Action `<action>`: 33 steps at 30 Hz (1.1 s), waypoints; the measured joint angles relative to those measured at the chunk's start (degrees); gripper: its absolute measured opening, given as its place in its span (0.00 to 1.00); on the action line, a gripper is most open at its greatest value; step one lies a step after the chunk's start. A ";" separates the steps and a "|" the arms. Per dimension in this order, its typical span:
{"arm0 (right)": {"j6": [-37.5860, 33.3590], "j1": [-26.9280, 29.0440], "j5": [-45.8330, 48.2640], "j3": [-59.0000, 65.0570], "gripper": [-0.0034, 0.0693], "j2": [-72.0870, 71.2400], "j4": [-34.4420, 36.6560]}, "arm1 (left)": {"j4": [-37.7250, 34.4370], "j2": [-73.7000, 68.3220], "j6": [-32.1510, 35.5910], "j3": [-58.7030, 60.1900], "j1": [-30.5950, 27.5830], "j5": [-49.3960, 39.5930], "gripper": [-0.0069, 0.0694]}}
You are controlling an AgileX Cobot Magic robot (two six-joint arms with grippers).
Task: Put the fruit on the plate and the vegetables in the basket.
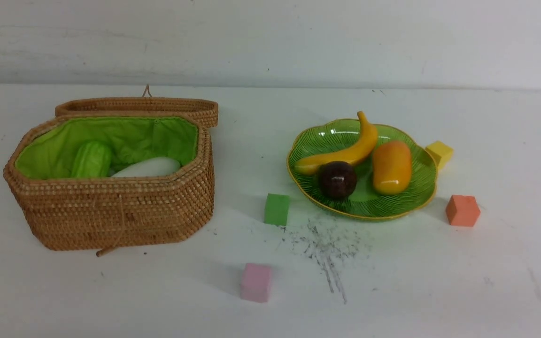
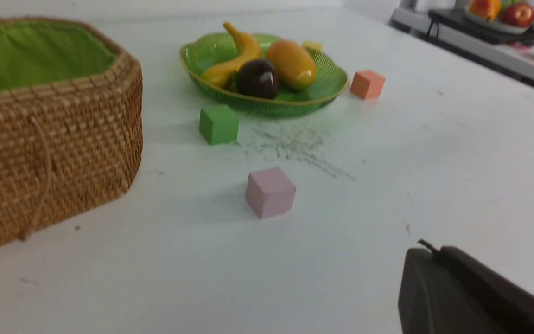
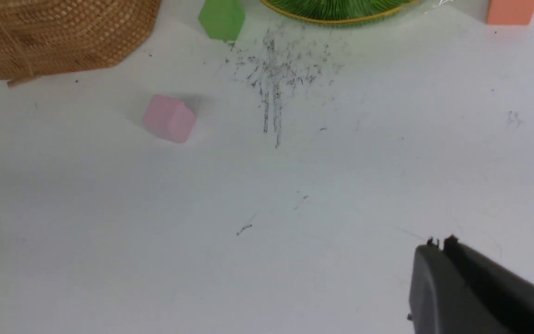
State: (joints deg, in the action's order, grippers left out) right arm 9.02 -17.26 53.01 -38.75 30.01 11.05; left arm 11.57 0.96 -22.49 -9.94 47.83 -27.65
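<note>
Basket [image 1: 111,211] open on surface: cucumber [image 1: 92,160], radish [image 1: 147,167] inside. Plate [image 1: 392,209] held banana [image 1: 345,152], mango [image 1: 391,167], mangosteen [image 1: 337,179]. Both arms' jaws clenched, empty.

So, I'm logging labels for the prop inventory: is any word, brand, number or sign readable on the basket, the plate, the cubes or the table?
None: no readable text in any view.
basket: plain wicker, no tag.
plate: ribbed green glass only.
green cube, pink cube, orange cube, yellow cube: blank faces.
table: dark scuff marks, not writing.
</note>
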 joint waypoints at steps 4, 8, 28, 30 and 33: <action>0.00 0.00 -0.02 1.35 0.08 -0.25 -0.05 | 0.00 0.00 0.00 3.34 0.00 0.00 0.07; 0.00 0.00 0.41 1.51 0.08 -0.25 -0.05 | 0.00 0.00 0.00 5.62 0.00 -0.15 0.07; -10.58 13.97 -29.21 36.71 0.02 -28.83 -5.03 | 0.33 0.00 0.00 6.69 0.00 -1.74 0.07; -10.58 14.43 -29.45 39.45 0.02 -30.19 -6.11 | 0.33 0.00 0.00 6.69 0.00 -1.78 0.07; -10.58 14.67 -30.23 39.65 0.02 -30.63 -6.51 | 0.39 0.00 0.05 6.69 0.00 -1.85 0.07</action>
State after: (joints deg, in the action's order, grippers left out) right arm -1.57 -2.60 22.78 0.90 -0.62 4.54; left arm 11.95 0.96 -22.44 -3.25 47.83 -29.50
